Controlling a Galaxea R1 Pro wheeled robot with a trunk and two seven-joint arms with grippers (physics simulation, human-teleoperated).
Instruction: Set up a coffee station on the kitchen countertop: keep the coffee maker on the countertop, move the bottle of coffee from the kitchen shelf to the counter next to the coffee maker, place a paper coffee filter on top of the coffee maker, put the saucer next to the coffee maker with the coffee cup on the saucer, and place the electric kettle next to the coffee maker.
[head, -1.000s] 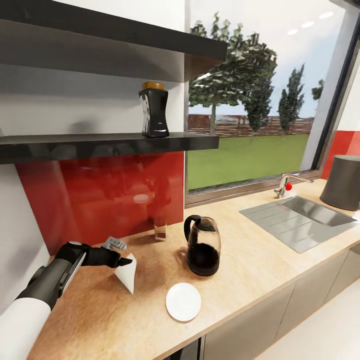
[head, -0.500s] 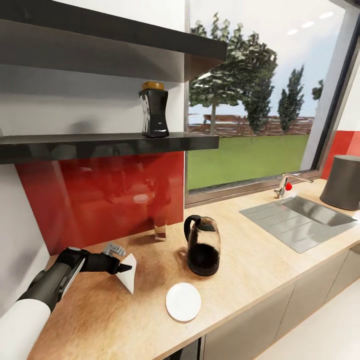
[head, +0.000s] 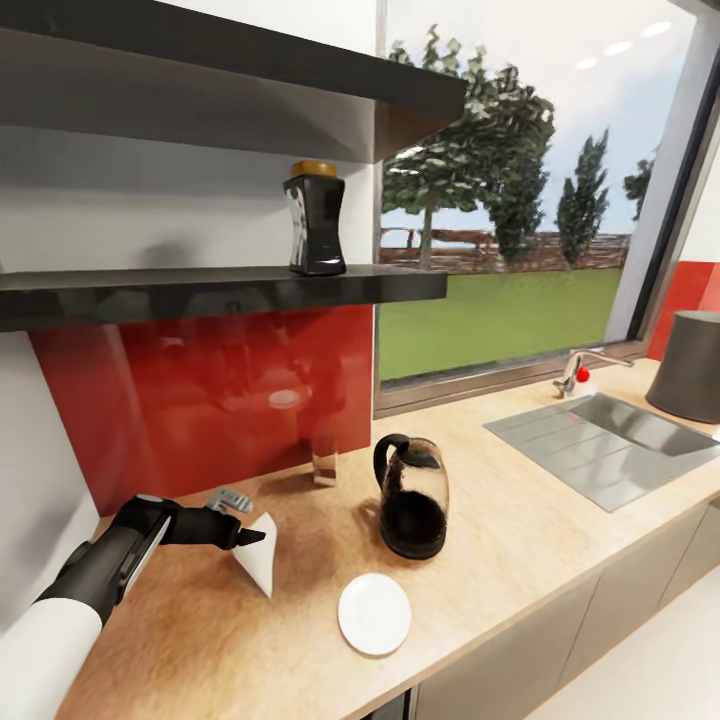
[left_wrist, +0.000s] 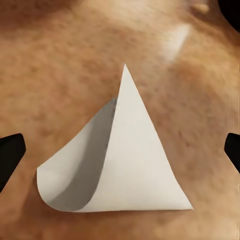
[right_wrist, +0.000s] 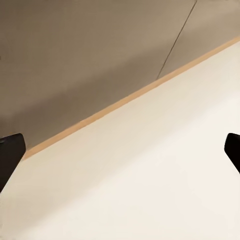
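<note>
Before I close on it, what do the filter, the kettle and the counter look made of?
Filter: thin matte white paper, curled and folded. Kettle: clear glossy glass body, black handle and base, probably plastic. Counter: light wood-look top, mottled, faint sheen; possibly laminate.

White paper coffee filter (left_wrist: 125, 165) on beige wood-look kitchen countertop (head: 520, 520)

I see bright daylight from the window (head: 520, 200), soft glare on the red backsplash (head: 210, 400), and a blurry, soft-focus tabletop (left_wrist: 60, 65) close up.
</note>
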